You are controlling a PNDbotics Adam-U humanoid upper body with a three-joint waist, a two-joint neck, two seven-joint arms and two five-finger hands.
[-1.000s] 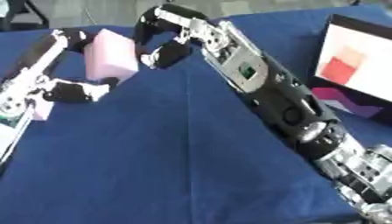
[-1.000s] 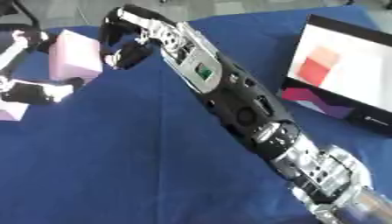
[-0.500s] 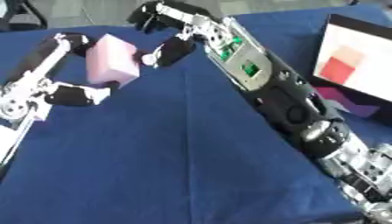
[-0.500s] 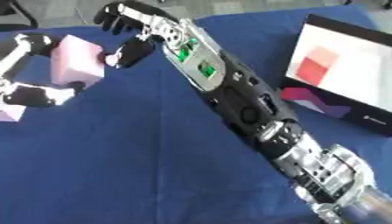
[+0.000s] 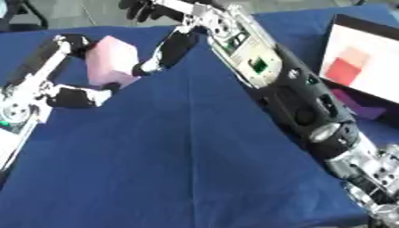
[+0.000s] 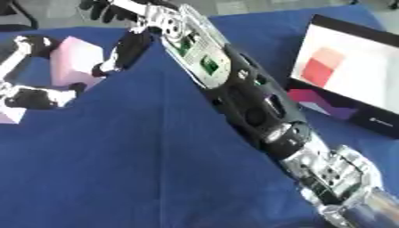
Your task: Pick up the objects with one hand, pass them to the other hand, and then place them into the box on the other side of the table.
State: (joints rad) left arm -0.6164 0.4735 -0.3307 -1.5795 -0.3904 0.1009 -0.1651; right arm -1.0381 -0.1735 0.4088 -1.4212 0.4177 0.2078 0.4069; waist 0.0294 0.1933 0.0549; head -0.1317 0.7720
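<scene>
Handover item: pink block point(image 5: 111, 66), held above the blue tabletop point(image 5: 187, 169) at its left side.

Left hand point(image 5: 74, 71) grasps the block, one finger over its top left corner, the thumb curled beneath its lower edge. Right hand point(image 5: 160, 31) lies just right of the block with fingers spread and grasping nothing; one dark finger reaches down to the block's right edge, contact uncertain. Block sits between the two hands, left hand nearer. Box point(image 5: 366, 62) stands well apart at the right edge, likely the destination.
</scene>
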